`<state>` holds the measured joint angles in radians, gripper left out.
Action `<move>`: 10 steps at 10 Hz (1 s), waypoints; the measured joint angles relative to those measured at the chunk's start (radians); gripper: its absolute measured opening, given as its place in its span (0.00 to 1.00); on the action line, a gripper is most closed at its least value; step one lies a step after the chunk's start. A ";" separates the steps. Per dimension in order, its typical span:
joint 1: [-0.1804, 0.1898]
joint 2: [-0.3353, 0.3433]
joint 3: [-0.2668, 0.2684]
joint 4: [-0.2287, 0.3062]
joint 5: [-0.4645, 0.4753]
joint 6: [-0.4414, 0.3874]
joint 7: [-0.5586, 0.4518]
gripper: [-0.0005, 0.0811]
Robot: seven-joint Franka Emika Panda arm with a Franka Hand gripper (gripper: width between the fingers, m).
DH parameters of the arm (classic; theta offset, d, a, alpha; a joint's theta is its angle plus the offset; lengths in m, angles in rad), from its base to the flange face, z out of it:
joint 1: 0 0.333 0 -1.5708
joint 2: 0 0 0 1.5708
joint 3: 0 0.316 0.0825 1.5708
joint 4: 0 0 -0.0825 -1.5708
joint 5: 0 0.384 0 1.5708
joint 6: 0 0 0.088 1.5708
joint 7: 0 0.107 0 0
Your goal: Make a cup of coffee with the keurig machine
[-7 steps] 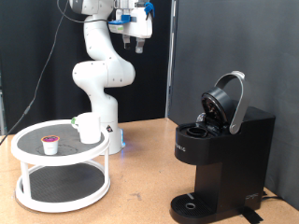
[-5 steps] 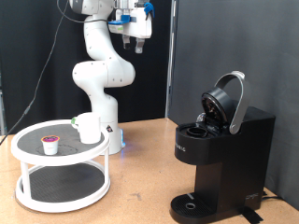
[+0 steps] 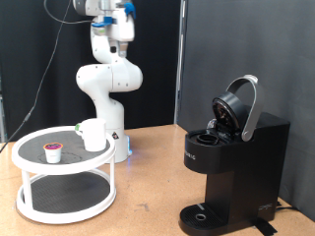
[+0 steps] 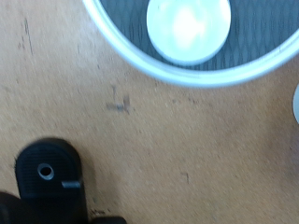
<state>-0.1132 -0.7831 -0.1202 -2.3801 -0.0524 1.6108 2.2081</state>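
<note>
Wooden tabletop, dark curtain behind; keurig machine at exterior view's right, lid raised, chamber exposed for loading; white round tray at left carries cup and pod just beside; gripper high above, well apart from all, open and holding nothing; nothing obstructs tray
</note>
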 joint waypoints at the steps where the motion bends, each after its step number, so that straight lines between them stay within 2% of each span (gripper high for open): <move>1: -0.010 0.000 -0.013 0.000 -0.003 0.009 -0.012 0.91; 4: -0.012 0.000 -0.024 -0.005 -0.003 0.032 -0.013 0.91; 7: -0.046 0.011 -0.093 -0.012 -0.067 0.048 -0.076 0.91; 10: -0.075 0.050 -0.166 0.002 -0.104 0.049 -0.132 0.91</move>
<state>-0.1885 -0.7327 -0.2860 -2.3780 -0.1562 1.6602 2.0765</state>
